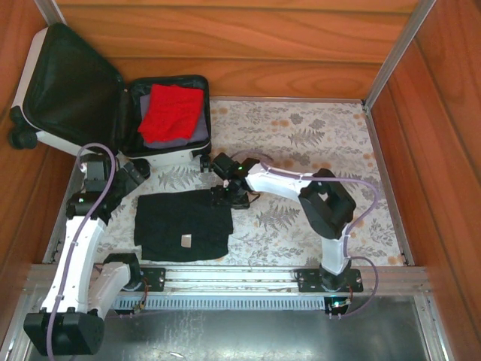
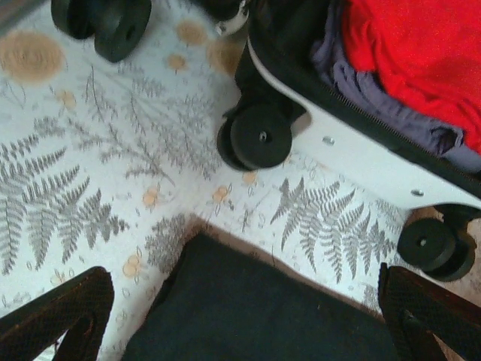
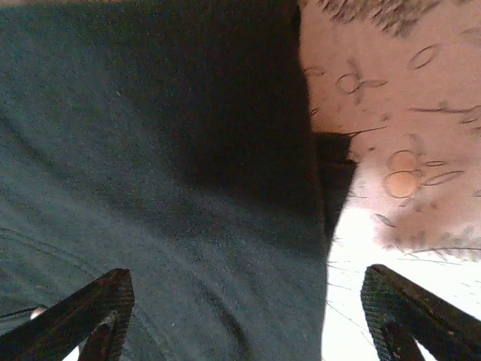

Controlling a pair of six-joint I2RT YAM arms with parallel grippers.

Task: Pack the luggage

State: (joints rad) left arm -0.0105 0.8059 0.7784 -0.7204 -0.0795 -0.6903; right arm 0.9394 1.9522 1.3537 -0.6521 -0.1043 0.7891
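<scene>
While the luggage (image 1: 75, 90) is lying at ten o'clock, the left gripper (image 2: 244, 278) and right gripper (image 3: 246, 277) are hanging open, the left one beside black cloth (image 1: 184, 226) and the right one over it

The left arm (image 1: 75, 248) and right arm (image 1: 270, 179) are showing white shells, black joints and lavender cables behind dark textured fingers (image 2: 64, 316).

Open luggage (image 2: 361, 154) holds a red garment (image 2: 421, 53); black garment (image 2: 255, 312) lies nearby.

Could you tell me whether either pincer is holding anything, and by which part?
Nothing is held: the left pincer and the right pincer both stand open, the left one beside the black garment and the right one over it.
</scene>
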